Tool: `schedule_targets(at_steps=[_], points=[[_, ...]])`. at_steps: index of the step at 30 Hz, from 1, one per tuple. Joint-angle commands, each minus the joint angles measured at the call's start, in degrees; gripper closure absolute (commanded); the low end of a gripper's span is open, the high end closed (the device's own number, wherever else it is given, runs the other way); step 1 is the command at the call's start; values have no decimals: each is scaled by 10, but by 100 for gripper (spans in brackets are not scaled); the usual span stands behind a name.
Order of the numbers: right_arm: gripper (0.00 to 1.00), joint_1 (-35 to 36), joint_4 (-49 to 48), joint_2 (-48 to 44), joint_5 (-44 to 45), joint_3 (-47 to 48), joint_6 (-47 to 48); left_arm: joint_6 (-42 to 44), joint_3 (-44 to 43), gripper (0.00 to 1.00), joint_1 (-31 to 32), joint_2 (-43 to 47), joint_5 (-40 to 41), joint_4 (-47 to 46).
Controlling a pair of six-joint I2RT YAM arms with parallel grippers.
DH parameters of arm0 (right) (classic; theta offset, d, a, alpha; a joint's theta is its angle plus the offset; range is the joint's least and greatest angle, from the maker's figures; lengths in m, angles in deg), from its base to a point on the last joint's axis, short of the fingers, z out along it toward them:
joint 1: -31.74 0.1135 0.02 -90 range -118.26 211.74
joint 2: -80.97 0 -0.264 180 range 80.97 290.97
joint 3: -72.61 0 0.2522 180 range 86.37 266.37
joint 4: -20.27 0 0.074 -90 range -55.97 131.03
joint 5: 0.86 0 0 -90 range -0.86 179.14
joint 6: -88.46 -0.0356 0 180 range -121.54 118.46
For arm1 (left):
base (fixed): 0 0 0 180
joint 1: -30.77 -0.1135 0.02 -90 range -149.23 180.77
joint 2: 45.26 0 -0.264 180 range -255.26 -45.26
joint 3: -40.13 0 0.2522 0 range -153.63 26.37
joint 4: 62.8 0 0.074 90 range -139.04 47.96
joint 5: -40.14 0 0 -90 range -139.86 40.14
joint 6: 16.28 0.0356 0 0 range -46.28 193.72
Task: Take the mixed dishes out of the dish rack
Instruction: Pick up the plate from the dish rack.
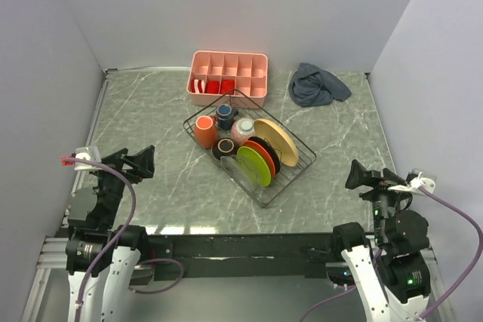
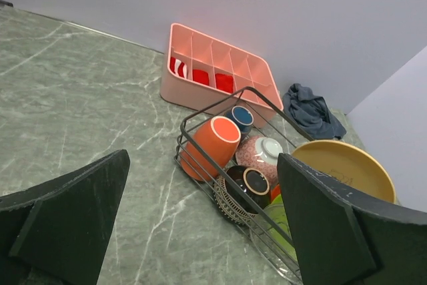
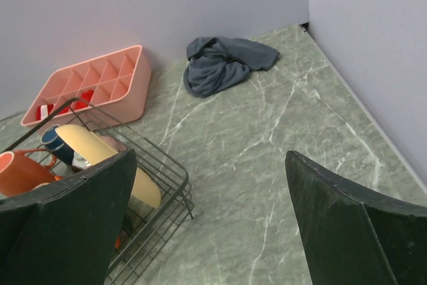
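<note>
The black wire dish rack (image 1: 290, 173) sits mid-table, turned at an angle. In it stand a tan plate (image 1: 276, 139), an orange-red plate (image 1: 262, 154) and a lime green plate (image 1: 253, 166). It also holds an orange mug (image 1: 204, 131), a small dark-blue cup (image 1: 225, 116), a pinkish speckled bowl (image 1: 243, 130) and a dark-brown bowl (image 1: 223, 148). My left gripper (image 1: 145, 161) is open and empty, left of the rack. My right gripper (image 1: 358, 174) is open and empty, right of the rack. The mug (image 2: 212, 147) and brown bowl (image 2: 250, 188) show in the left wrist view.
A pink compartment tray (image 1: 228, 77) with red-white items stands at the back, just behind the rack. A crumpled grey-blue cloth (image 1: 317, 85) lies at the back right. Walls enclose the table on the left, back and right.
</note>
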State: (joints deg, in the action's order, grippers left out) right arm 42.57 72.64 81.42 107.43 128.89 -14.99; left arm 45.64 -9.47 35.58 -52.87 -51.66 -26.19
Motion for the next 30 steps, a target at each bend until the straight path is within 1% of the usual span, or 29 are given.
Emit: schedule_targets(at_steps=[1, 7, 12, 15, 18, 24, 26, 30], points=[[0, -3, -23, -135, -12, -10, 1, -22, 10, 1, 1, -13, -12, -36], [0, -3, -28, -135, -39, -14, 16, -40, 28, 1, 0, -29, 5, -57], [0, -3, -29, -114, -50, -17, 18, -39, 38, 1, 1, -41, 12, -68], [0, -3, -35, -97, -70, -24, 30, -33, 43, 1, 1, -42, 12, -75], [0, -3, -46, -77, -110, -25, 33, -37, 45, 1, 1, -42, 12, -74], [0, -3, -90, -8, -194, -18, 44, -62, 90, 1, 1, -36, -16, -103], [0, -3, -100, 41, -220, -4, 43, -66, 92, 1, 0, -44, -16, -109], [0, -3, -81, 138, -301, 40, 98, -46, 97, 0, 5, -44, -4, -123]])
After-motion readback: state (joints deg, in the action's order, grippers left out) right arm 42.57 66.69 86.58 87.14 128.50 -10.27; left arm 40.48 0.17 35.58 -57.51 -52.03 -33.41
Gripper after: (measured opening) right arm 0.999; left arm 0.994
